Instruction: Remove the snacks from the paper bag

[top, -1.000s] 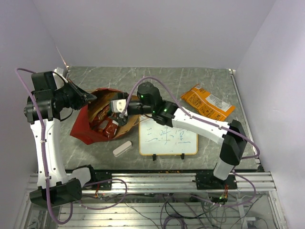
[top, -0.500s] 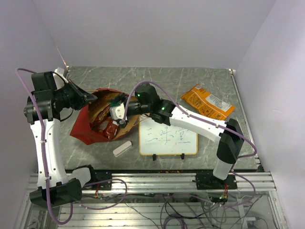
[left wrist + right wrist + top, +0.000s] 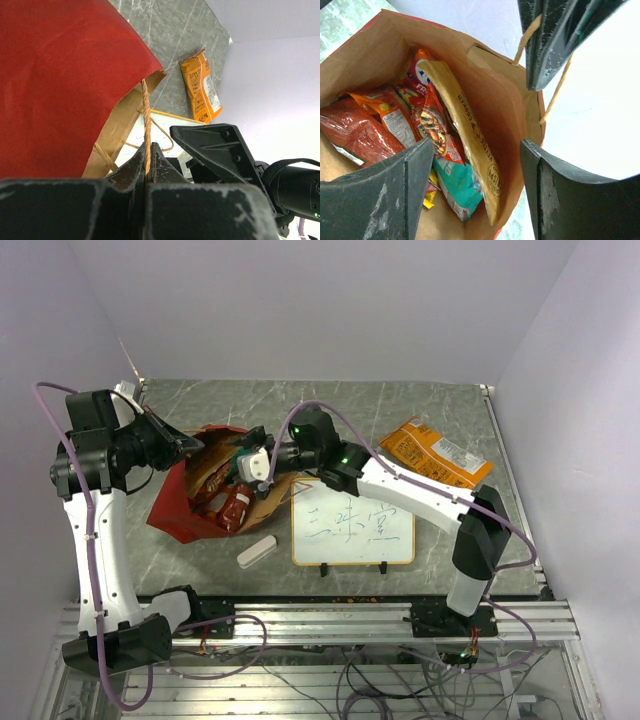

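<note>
The paper bag lay on its side toward nine o'clock of the table, its mouth turned toward three o'clock. The left gripper was pinched together on the bag's twine handle, which ran straight from the jaws to the rim. The right gripper hung at the mouth, jaws apart, nothing between them. Inside, against the brown lining, a red packet, an orange packet, a teal packet and a long gold packet lay piled together. A large flat orange bag lay outside on the table, at two o'clock from the whiteboard. A white eraser lay at the board's eight o'clock, near the paper bag.
</note>
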Robot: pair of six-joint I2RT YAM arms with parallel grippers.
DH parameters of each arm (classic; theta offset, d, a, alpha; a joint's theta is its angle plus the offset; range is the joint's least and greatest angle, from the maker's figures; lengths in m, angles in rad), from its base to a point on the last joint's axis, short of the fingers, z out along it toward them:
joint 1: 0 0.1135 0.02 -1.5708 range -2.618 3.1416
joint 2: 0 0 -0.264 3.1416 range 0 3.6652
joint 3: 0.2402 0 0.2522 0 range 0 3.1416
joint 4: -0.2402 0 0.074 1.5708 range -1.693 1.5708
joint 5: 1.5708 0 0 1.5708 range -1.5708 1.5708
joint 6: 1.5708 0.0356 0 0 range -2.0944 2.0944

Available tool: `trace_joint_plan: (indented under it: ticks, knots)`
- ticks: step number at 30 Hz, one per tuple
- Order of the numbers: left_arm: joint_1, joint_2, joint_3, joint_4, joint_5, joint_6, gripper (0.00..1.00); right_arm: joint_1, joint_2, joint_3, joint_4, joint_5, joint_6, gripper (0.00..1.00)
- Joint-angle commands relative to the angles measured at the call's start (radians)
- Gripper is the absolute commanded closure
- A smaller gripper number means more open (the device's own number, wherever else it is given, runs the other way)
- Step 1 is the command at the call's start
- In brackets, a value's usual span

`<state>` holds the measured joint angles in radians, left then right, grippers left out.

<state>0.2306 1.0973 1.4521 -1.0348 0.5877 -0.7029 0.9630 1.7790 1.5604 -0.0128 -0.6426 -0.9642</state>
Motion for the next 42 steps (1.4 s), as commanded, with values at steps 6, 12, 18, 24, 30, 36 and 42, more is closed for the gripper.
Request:
trace_joint_plan:
  ticks: [6, 12, 18, 24, 30, 36, 42]
  knots:
    - [0.009, -0.014, 0.058, 0.024, 0.035, 0.015, 0.93, -0.011, 0.068, 0.108, -0.088, -0.054, -0.095, 0.36]
    - [0.01, -0.009, 0.068, 0.007, 0.033, 0.034, 0.93, -0.012, 0.12, 0.156, -0.171, 0.029, -0.196, 0.41]
    - [0.009, -0.008, 0.06, 0.007, 0.036, 0.039, 0.93, -0.018, 0.182, 0.187, -0.178, 0.097, -0.237, 0.43]
    - [0.009, -0.001, 0.067, 0.003, 0.039, 0.046, 0.93, -0.017, 0.224, 0.214, -0.158, 0.147, -0.232, 0.48]
    - [0.009, 0.009, 0.071, -0.006, 0.043, 0.057, 0.93, -0.018, 0.265, 0.217, -0.09, 0.233, -0.22, 0.62]
    - [0.01, 0.021, 0.091, -0.023, 0.045, 0.068, 0.93, -0.018, 0.299, 0.24, -0.059, 0.268, -0.244, 0.63]
    - [0.009, 0.032, 0.111, -0.043, 0.047, 0.079, 0.93, -0.01, 0.341, 0.279, -0.049, 0.243, -0.253, 0.64]
